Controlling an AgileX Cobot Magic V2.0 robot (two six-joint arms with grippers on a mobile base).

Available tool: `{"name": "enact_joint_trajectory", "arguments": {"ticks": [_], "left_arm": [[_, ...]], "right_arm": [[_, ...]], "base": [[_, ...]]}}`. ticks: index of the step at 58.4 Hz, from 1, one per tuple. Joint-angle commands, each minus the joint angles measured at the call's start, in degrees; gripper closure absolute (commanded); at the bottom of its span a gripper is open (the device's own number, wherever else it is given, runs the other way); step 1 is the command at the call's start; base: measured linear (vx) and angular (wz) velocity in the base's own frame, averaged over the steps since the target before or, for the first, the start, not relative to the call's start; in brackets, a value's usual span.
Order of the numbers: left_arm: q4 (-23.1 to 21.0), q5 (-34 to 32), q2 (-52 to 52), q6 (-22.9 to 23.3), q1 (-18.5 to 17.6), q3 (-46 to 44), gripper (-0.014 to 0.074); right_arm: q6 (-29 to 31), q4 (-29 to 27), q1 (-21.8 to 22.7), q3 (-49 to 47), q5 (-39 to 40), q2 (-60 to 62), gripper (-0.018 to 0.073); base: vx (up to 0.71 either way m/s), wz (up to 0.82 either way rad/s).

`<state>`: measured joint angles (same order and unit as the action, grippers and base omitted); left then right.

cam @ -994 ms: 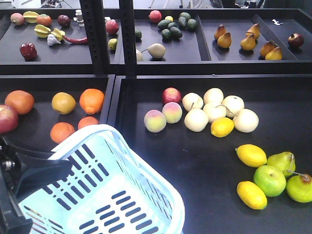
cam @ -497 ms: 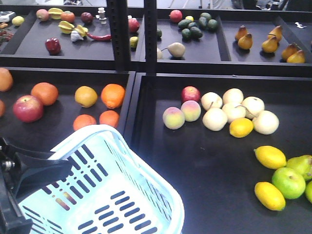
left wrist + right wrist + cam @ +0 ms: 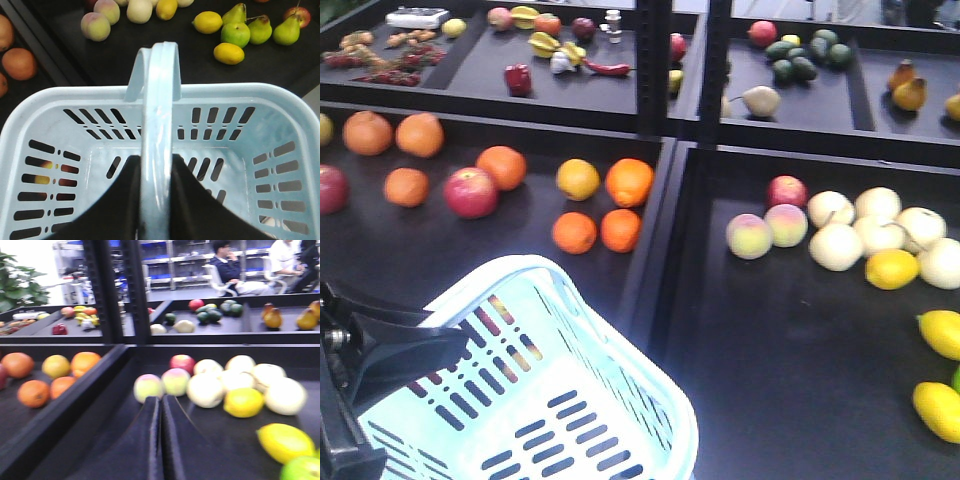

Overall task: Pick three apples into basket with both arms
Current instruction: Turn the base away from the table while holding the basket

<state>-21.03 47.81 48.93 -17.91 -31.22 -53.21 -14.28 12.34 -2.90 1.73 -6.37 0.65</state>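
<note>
The pale blue basket fills the lower left of the front view and hangs empty. My left gripper is shut on its hoop handle; the black left arm shows at the left edge. A red apple lies among oranges in the left tray beyond the basket. Another apple is cut by the left edge. Red and yellow patches show through the basket's side slots; I cannot tell what they are. My right gripper is shut on nothing, low over the right tray just short of two peaches.
Oranges surround the apples. A raised black divider separates the trays. The right tray holds peaches, a pinkish apple, pale round fruit and lemons. Black posts stand before an upper shelf of small produce.
The whole view has swung left: the fruit has slid right in frame and more of the orange tray with its apples has come in. The basket keeps its place in my left gripper.
</note>
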Motion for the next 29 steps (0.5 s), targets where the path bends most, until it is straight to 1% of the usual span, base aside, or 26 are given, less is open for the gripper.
{"name": "enact_joint_trajectory", "arguments": {"ticks": [1,12,29], "left_arm": [[-1.74,-4.92,-0.67,0.55,-0.27,-1.73,0.0602],[-1.74,-4.92,-0.67,0.55,-0.27,-1.73,0.0602],[-1.74,-4.92,-0.67,0.55,-0.27,-1.73,0.0602]], "right_arm": [[0.14,0.71,0.23,0.65,4.12,0.67,0.0565],[0.14,0.71,0.23,0.65,4.12,0.67,0.0565],[0.14,0.71,0.23,0.65,4.12,0.67,0.0565]], "base": [[-0.10,0.39],[-0.11,0.44],[-0.13,0.52]]}}
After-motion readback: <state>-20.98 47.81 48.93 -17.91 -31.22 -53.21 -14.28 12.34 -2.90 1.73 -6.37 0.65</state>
